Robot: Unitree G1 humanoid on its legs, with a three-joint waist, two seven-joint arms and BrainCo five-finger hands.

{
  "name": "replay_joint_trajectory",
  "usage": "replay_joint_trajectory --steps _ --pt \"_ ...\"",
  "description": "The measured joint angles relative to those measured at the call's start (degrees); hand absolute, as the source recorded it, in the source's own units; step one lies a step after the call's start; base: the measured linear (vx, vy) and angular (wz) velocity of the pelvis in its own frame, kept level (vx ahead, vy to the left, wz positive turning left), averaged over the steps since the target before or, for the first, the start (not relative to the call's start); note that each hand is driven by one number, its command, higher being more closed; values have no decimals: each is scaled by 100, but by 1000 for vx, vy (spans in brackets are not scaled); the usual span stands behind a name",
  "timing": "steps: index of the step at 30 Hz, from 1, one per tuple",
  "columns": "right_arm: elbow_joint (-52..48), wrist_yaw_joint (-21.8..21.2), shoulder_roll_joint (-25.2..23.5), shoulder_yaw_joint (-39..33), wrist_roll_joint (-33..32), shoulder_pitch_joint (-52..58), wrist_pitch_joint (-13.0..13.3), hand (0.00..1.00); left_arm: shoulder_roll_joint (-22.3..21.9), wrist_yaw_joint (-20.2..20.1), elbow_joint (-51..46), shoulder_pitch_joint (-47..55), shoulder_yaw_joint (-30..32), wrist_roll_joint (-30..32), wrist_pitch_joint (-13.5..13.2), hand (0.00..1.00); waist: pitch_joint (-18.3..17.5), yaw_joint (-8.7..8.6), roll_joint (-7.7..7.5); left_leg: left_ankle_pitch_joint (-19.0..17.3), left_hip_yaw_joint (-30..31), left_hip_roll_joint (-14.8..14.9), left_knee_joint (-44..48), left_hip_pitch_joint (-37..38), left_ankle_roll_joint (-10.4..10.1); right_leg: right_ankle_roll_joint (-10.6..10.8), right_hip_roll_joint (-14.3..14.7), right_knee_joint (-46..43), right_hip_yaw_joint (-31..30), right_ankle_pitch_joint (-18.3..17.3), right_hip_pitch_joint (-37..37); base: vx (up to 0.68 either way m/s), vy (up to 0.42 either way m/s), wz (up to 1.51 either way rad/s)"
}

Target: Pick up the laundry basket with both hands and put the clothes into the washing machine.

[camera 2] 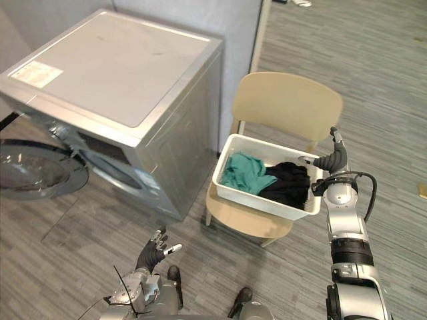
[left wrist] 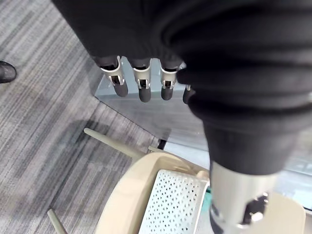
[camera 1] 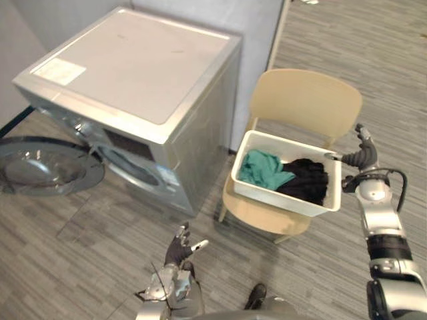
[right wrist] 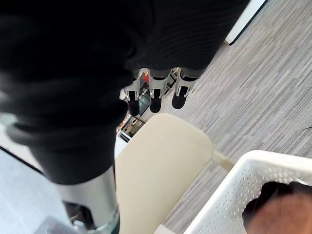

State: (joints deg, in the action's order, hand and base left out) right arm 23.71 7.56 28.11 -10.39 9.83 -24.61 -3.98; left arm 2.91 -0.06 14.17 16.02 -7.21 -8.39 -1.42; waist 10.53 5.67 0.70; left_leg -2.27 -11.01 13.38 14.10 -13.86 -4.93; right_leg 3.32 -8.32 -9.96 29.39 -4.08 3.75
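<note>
A white laundry basket [camera 1: 285, 199] stands on the seat of a beige chair [camera 1: 307, 100]. In it lie a teal cloth [camera 1: 263, 168] and a black cloth [camera 1: 307, 180]. My right hand [camera 1: 362, 155] is open beside the basket's right rim, its thumb pointing at the rim; I cannot tell if it touches. The right wrist view has the chair's back just below the straight fingers [right wrist: 155, 100]. My left hand [camera 1: 179, 250] hangs open over the floor, well short of the basket's left side. The silver washing machine [camera 1: 140, 73] stands left of the chair.
The washer's round door [camera 1: 47, 167] is swung open to the far left, low over the floor, and the drum opening [camera 1: 130, 170] faces front left. A grey partition wall [camera 1: 253, 27] rises behind the machine and chair. Grey plank floor [camera 1: 100, 247] lies open in front.
</note>
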Motion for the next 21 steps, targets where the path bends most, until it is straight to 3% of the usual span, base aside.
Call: replay_joint_trajectory --steps 3,7,13,21 --pt "314 1 93 89 -2 -575 -11 0 53 -7 -4 -11 0 5 0 0 148 13 -29 63 85 -147 -19 -275 82 87 -90 98 73 97 155 -51 113 23" --pt "899 -22 631 712 11 -1569 -2 0 89 -54 -35 -46 13 8 -1 0 484 161 0 172 74 -247 -10 -585 161 108 -126 218 71 303 417 -56 100 1" --pt "2041 -292 1136 1573 1049 -2987 -6 0 190 -116 -422 -43 10 10 -6 0 1048 331 2 295 44 -237 -7 -977 187 56 -120 341 38 535 798 -54 49 -6" --pt "2771 -459 1266 1811 1113 -3312 -116 0 198 -109 -559 -108 8 -2 -20 0 1433 461 24 361 34 -222 11 -1347 194 -6 -67 377 25 652 1152 -13 15 -4"
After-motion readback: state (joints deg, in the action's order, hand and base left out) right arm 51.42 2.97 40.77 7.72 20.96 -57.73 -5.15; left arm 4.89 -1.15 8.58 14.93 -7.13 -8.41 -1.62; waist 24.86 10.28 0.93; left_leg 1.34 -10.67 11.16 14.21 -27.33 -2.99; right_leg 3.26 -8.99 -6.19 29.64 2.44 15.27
